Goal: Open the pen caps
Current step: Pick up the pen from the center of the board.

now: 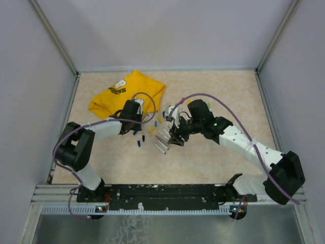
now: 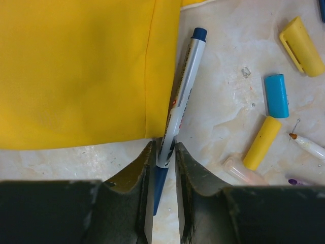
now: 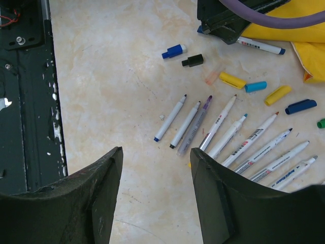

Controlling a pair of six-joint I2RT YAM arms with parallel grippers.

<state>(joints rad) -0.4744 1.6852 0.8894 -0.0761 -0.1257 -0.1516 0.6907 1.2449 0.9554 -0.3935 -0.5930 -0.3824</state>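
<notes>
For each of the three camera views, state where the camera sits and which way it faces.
Top external: above and behind the arm bases, looking down at the table; left arm and right arm show.
Left wrist: low over the yellow T-shirt; its jaws straddle a blue-capped pen.
Right wrist: higher, facing down on uncapped pens; its open jaws show.
Both wrist views share the light-blue cap.

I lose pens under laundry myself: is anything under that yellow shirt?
Nothing pokes out from under the yellow shirt. A blue-ended pen lies along its hem, between the left pincer's fingers. Anything beneath the cloth itself is hidden.
</notes>
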